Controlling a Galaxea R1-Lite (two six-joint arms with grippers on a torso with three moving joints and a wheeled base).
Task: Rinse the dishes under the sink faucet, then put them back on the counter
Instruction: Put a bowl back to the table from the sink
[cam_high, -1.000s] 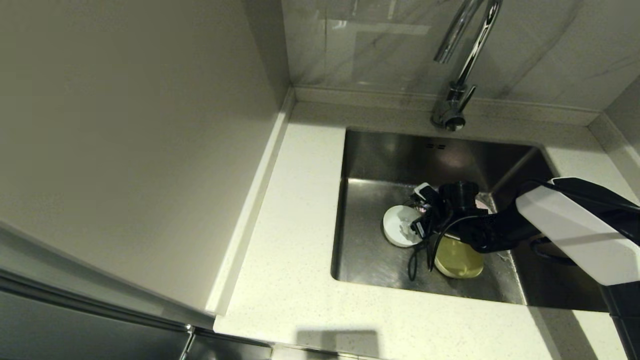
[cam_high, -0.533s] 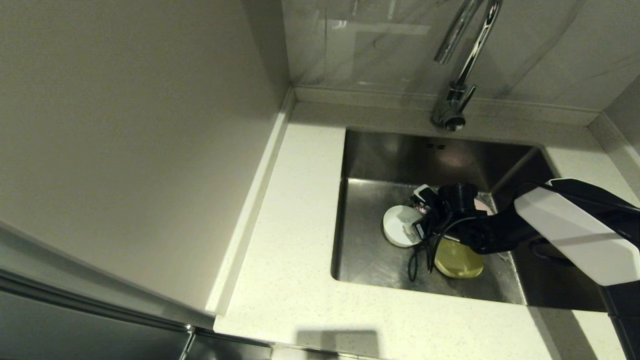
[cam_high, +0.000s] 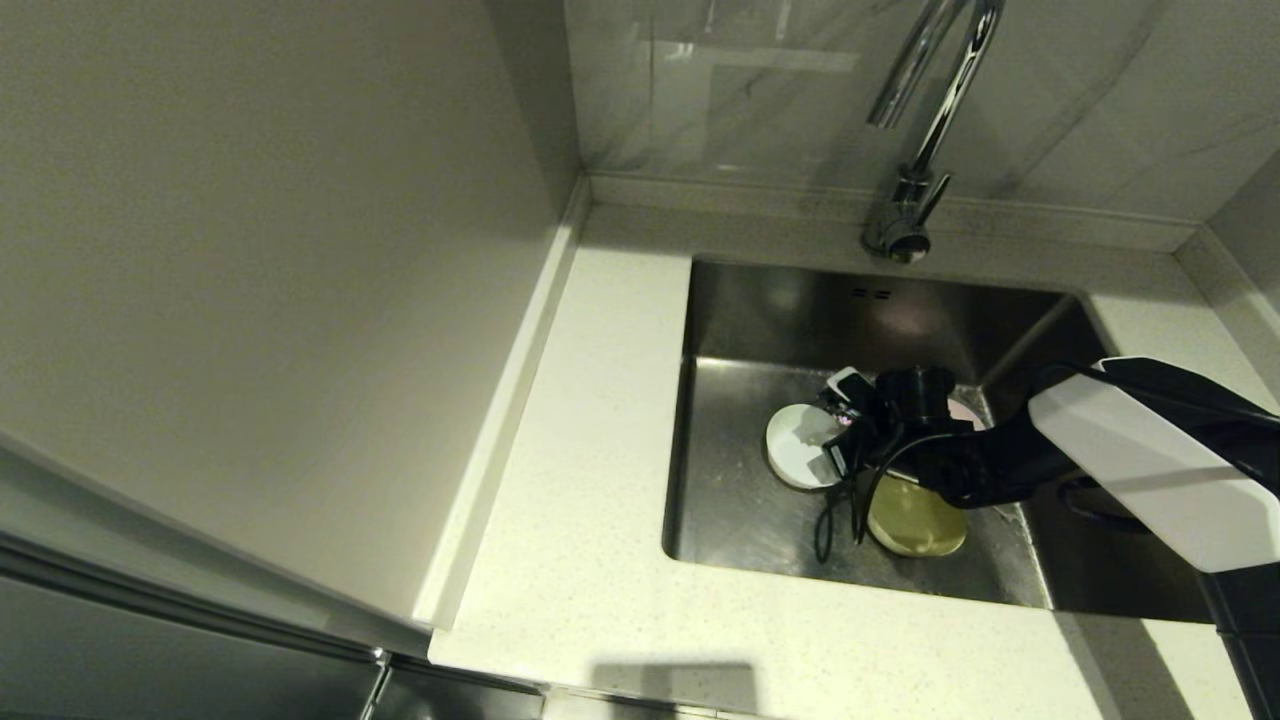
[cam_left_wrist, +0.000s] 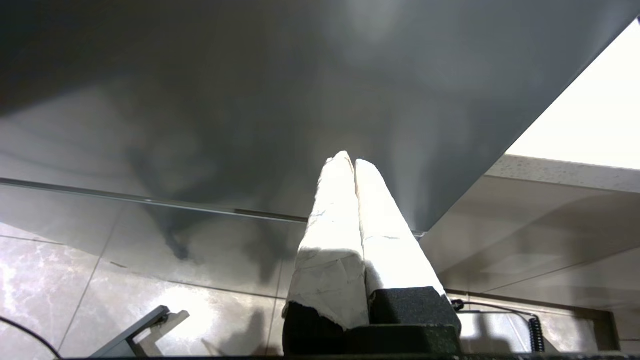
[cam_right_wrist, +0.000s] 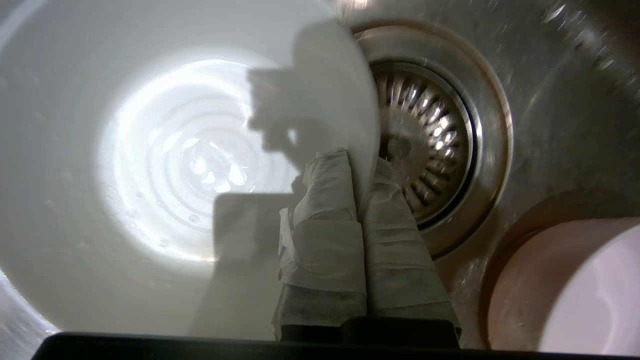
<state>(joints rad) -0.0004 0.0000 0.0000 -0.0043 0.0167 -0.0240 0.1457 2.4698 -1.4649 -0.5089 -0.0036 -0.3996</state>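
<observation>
Right wrist view shows the right gripper pinching the white bowl's rim beside the drain strainer on the sink floor, likely to lift it toward the faucet. Left gripper hangs pressed together, idle.

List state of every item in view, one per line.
white bowl: in the sink, rim pinched by the right pincer
pale yellow bowl: upright on the sink floor
pale pink bowl: on the sink floor beside the drain strainer
faucet: no water running
sink: holds all three bowls
counter: no dishes on it
left pincer: shut, parked below the counter
</observation>
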